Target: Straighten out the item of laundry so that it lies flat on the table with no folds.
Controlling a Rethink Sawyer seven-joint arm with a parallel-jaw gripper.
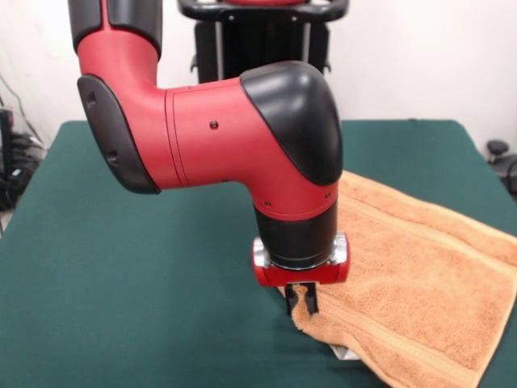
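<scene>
The orange-tan towel (420, 275) lies spread over the right part of the dark green table (121, 283), running off the picture's right edge. Stripe bands run along its near-left end. Its near-left corner is raised a little off the cloth, pinched between the black fingers of my gripper (303, 301). The gripper hangs straight down from the red and black arm, which fills the middle of the view. A small white tag (343, 353) shows under the towel's edge just below the gripper. The arm hides part of the towel's far-left edge.
The robot's black pedestal (258, 40) stands at the table's far side. Dark objects sit off the table at the left edge (12, 153) and the right edge (501, 158). Green table top shows to the left of the arm.
</scene>
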